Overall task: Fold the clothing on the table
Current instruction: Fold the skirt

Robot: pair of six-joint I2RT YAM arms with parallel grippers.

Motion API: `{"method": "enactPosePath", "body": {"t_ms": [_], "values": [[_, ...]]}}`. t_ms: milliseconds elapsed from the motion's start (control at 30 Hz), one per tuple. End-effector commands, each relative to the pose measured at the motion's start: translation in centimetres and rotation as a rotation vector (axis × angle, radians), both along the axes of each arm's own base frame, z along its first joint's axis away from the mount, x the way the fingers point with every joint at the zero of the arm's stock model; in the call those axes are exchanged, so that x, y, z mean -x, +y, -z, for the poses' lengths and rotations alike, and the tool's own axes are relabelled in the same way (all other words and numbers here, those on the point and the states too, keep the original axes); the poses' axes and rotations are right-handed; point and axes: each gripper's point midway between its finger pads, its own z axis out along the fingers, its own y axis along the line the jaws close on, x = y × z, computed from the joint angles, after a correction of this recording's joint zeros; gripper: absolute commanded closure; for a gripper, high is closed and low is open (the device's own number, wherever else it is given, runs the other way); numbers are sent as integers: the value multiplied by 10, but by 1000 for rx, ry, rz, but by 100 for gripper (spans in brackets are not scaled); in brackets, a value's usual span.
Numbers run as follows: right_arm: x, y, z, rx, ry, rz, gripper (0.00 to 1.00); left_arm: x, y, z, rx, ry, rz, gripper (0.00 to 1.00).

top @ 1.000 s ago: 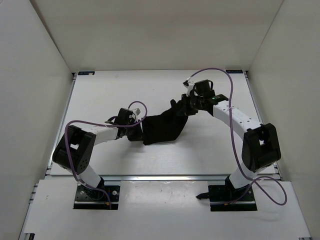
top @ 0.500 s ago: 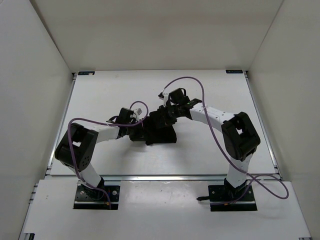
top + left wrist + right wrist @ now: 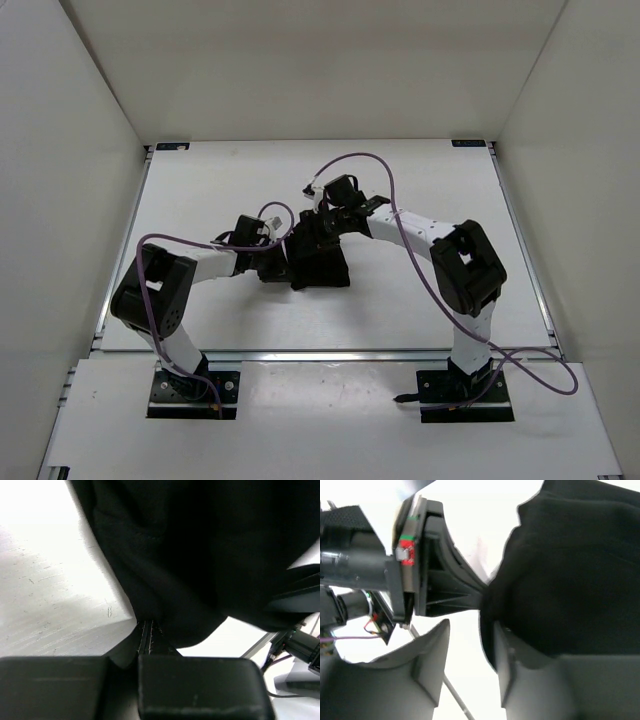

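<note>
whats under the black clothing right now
Only the white table shows beneath the clothing, bare around its edges. The left hand is pinched shut on its left edge. Anything under the bunched middle is covered by the fabric.

Top view: even, diffuse overhead light, sharp, shadows faint. Wrist views: large flat white table [image 3: 45, 605] blown out to glare — plain black soft fabric garment [image 3: 200, 555] underexposed, nearly featureless — foreground out of focus.

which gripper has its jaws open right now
The right gripper: its fingers stand apart, with the clothing against only one of them. The left gripper is pinched shut on the clothing's edge.
</note>
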Motion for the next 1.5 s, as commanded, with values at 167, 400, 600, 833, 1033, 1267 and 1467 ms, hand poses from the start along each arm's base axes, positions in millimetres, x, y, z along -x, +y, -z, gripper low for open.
{"method": "enactPosePath", "body": {"t_ms": [167, 400, 600, 833, 1033, 1267, 1467], "values": [[-29, -5, -86, -89, -153, 41, 48, -8, 12, 0, -13, 1, -19, 100], [-47, -56, -108, -115, -267, 193, 75, -19, 18, -21, 5, -33, -25, 100], [-33, -79, -34, 0, -141, 189, 100, -38, 19, -62, 45, -116, -47, 100], [-31, -48, 1, 32, -93, 97, 100, -53, 14, -85, 74, -152, -63, 100], [-22, -25, 16, 16, -47, 33, 99, -76, 8, -90, 77, -142, -66, 100], [0, 0, 0, -29, -61, -24, 100, -98, 5, -102, 96, -153, -67, 100], [42, 18, 14, -33, -3, -80, 100, -101, -9, -101, 120, -143, -49, 100]]}}
